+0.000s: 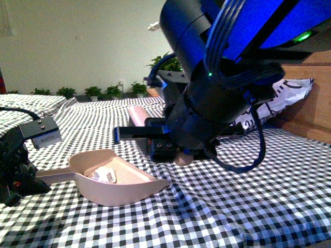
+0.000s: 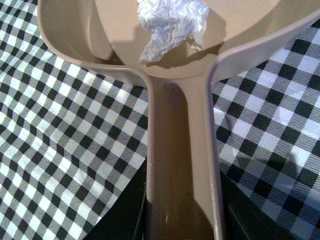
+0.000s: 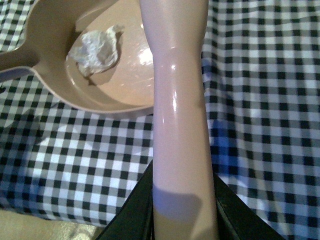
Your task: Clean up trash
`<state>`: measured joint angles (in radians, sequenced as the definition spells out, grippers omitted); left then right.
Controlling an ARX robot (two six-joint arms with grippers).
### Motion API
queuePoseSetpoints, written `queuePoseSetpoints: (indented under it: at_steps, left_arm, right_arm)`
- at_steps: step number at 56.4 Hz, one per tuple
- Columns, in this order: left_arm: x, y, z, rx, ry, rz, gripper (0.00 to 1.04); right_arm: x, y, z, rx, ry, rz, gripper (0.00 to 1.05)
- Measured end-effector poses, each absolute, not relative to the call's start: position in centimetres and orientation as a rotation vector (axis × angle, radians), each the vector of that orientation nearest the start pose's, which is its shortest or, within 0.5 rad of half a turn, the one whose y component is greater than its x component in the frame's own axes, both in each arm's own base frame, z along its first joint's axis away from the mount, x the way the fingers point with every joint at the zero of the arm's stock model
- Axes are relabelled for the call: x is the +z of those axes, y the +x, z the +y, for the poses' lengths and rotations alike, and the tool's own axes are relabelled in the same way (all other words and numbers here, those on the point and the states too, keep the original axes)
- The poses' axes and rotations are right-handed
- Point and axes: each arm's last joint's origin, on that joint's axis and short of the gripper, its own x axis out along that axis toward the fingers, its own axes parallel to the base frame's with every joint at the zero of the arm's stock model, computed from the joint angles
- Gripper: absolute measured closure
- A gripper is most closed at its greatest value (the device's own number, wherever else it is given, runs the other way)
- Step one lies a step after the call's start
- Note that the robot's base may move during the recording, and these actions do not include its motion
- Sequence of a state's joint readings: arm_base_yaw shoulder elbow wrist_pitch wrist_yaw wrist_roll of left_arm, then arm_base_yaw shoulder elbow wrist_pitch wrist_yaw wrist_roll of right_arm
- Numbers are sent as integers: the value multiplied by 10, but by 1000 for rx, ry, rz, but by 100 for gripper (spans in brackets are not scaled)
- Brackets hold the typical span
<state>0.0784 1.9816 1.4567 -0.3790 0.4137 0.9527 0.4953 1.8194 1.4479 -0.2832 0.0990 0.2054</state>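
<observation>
Right now the trash [image 1: 105, 174], a crumpled wad of white paper, lies inside the beige dustpan [image 1: 135, 189], towards the back of its scoop near where the handle joins. The dustpan rests on the bed, which is covered by a black-and-white checked cloth [image 1: 248, 206]. The left hand [image 1: 23, 178] is clamped on the end of the dustpan's handle; in the left wrist view the handle [image 2: 177, 165] runs straight out from between the dark jaws to the scoop, with the paper wad [image 2: 172, 27] just past the neck. The right hand [image 3: 182, 220] holds a smooth pinkish-beige brush handle [image 3: 179, 115], gripped between its black jaws; the handle stretches out over the near rim of the dustpan [image 3: 100, 102], and the wad [image 3: 95, 50] sits beside it in the scoop. In the front view the right arm fills the upper middle, a green light on it. Small potted plants [image 1: 93, 92] line the far wall. I can read no writing or label anywhere.
</observation>
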Motion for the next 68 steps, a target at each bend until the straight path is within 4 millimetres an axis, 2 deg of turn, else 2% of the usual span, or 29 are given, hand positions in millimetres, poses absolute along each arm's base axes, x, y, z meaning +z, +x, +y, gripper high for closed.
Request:
queuePoseSetpoints:
  at_steps: [10, 19, 30, 35, 42, 48, 53, 61, 68]
  left_arm:
    - [201, 425, 22, -692, 661, 650, 77]
    - [197, 429, 22, -556, 615, 512, 77]
    - [205, 434, 27, -455, 564, 481, 77]
    - [215, 439, 34, -355, 518, 452, 77]
    - [250, 440, 48, -163, 411, 381, 77]
    - [290, 426, 58, -17, 318, 284, 77]
    - [312, 412, 63, 57, 264, 218, 77]
    - [331, 382, 63, 143, 217, 150, 77]
    - [335, 356, 59, 171, 175, 135, 77]
  right_arm:
    - [275, 369, 171, 267, 8, 642, 84]
    - [276, 367, 167, 266, 8, 637, 84]
    - [280, 365, 161, 260, 9, 622, 84]
    - [285, 366, 153, 238, 7, 595, 84]
    - [303, 368, 128, 176, 25, 530, 84]
    - [328, 366, 95, 105, 55, 431, 84]
    - [344, 362, 76, 64, 73, 369, 84]
    - [364, 349, 54, 39, 89, 288, 84]
    - [373, 335, 44, 55, 91, 240, 84]
